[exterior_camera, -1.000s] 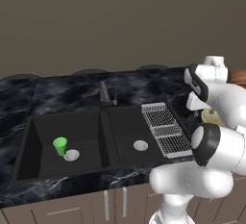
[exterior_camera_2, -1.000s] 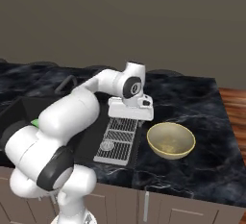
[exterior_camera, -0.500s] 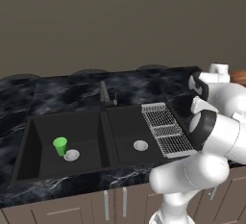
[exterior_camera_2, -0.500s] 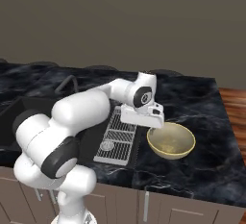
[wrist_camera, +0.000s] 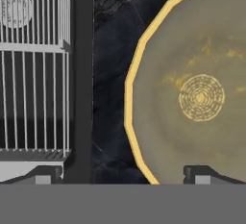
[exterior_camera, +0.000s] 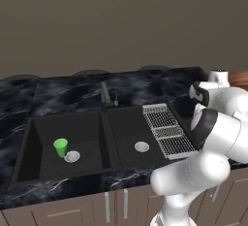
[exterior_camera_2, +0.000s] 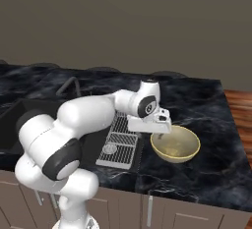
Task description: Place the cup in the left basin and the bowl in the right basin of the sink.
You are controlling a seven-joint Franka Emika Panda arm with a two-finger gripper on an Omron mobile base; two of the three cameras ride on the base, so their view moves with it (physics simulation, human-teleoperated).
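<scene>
The green cup (exterior_camera: 60, 146) stands upright in the left basin (exterior_camera: 41, 140) of the black sink, beside the silver drain. On the counter to the right of the sink rests the yellowish-tan bowl (exterior_camera_2: 176, 144), also large in the hand view as the bowl (wrist_camera: 197, 93). My gripper (exterior_camera_2: 158, 128) hovers just over the bowl's left rim and is open. In the hand view the gripper (wrist_camera: 126, 175) has one fingertip over the bowl's inside and the other over the wire rack's edge, so the rim lies between them. Nothing is held.
The right basin (exterior_camera: 127, 129) has a silver drain and a grey wire rack (exterior_camera: 167, 130) along its right edge, the rack (wrist_camera: 33, 64) being close to my hand. A dark faucet (exterior_camera: 104, 95) rises behind the divider. The counter's right end (exterior_camera_2: 226, 139) lies beyond the bowl.
The arm has swung right from over the rack and come down to the bowl's left rim. The jaws stayed open. Cup and bowl have not moved.
</scene>
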